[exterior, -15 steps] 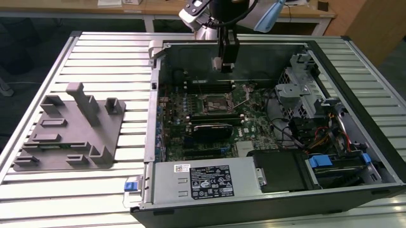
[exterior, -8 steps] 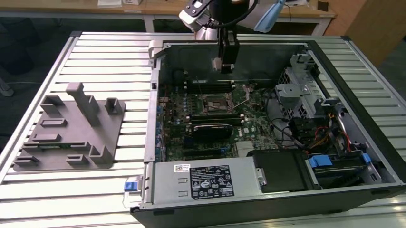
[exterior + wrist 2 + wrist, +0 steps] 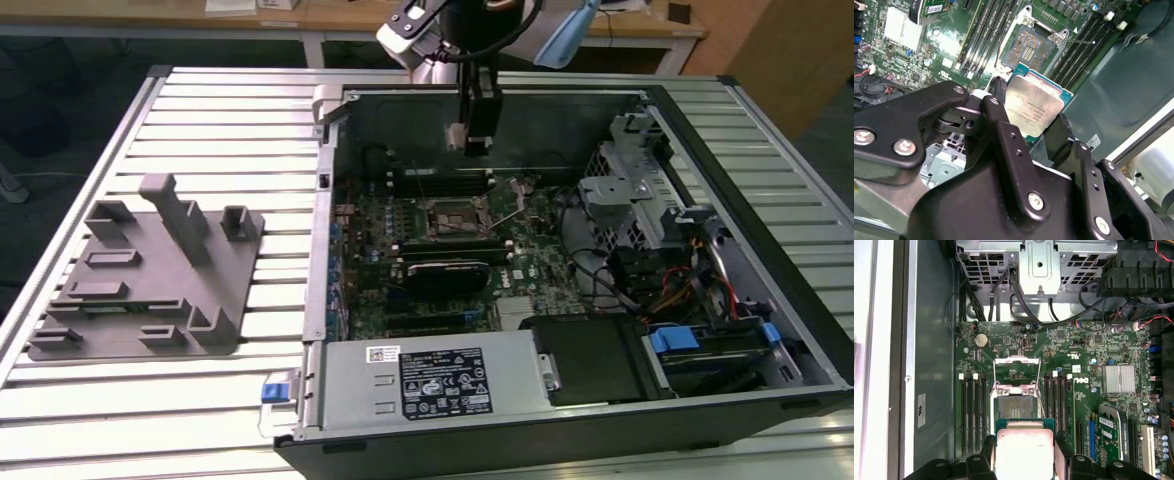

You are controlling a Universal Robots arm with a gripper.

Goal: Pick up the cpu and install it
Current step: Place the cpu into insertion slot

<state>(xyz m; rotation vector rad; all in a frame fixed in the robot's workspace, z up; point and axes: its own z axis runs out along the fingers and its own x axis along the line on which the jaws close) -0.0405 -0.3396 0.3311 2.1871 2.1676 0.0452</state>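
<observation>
The cpu (image 3: 1034,106) is a flat square chip with a shiny silver top and a green edge. My gripper (image 3: 1036,131) is shut on it, a black finger (image 3: 1004,137) pressing on each side. In the first wrist view the cpu (image 3: 1024,450) hangs in my gripper (image 3: 1024,462) just short of the open socket (image 3: 1016,407), whose metal lid frame (image 3: 1017,370) is flipped back. In the exterior view my gripper (image 3: 477,135) hovers inside the open computer case, above and behind the socket (image 3: 454,218). The cpu is clear of the board.
Memory slots (image 3: 973,410) flank the socket on both sides. A grey fixture tray (image 3: 147,280) lies on the slatted table at the exterior view's left. The case holds a power supply (image 3: 427,385), a drive cage (image 3: 627,180) and loose cables (image 3: 667,280).
</observation>
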